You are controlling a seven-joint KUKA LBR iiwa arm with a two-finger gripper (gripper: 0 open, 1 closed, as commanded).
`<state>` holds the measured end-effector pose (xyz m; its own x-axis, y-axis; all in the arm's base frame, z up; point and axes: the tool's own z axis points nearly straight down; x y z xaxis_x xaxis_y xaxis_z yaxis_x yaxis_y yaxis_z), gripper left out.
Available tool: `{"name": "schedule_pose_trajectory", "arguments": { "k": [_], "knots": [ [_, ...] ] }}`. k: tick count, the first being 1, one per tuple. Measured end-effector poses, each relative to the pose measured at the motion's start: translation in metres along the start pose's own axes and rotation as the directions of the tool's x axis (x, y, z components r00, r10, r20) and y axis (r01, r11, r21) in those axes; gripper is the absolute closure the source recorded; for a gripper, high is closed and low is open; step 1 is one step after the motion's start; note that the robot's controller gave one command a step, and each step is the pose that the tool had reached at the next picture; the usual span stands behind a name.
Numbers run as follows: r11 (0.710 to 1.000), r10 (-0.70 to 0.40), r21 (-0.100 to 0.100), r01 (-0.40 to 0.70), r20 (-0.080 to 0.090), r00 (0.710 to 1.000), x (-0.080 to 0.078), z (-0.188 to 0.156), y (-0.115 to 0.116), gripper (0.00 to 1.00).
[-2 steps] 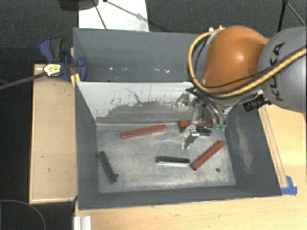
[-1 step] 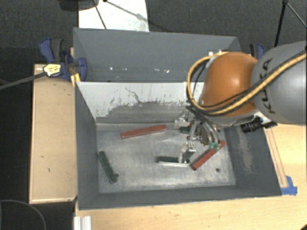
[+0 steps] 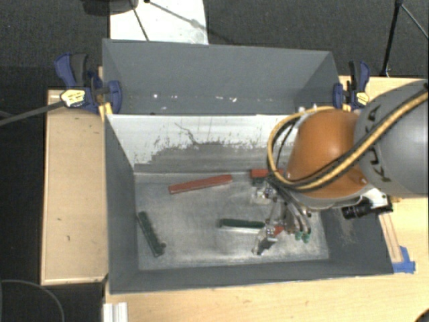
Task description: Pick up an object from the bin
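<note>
Camera view: looked down into a grey bin (image 3: 120,200), floor scuffed pale. Saw the arm (image 3: 402,146) reaching in from the right, its orange cover (image 3: 322,153) over the bin's right half, with cables (image 3: 271,156) looped round it. Found a red-brown stick (image 3: 200,184) lying flat toward the back of the floor, nearly level, well apart from the rest. Spotted a dark green bar (image 3: 150,233) at the front left, slanted, near the left wall. Noted a thin dark stick (image 3: 240,225) at mid-floor, its right end meeting the gripper (image 3: 268,239), low over the floor right of centre. Could not tell whether the gripper stood apart, together, or clamped on that stick. Glimpsed a small red piece (image 3: 259,174) near the back wall, partly hidden under the cover.
</note>
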<state>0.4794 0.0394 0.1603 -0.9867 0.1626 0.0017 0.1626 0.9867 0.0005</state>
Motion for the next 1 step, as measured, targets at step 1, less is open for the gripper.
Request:
{"name": "schedule_pose_trajectory", "arguments": {
  "k": [1],
  "knots": [
    [1.0, 0.021, -0.001, -0.021, 0.005, 1.0, -0.02, 0.0168, 0.0066, 0.0]
  ]
}}
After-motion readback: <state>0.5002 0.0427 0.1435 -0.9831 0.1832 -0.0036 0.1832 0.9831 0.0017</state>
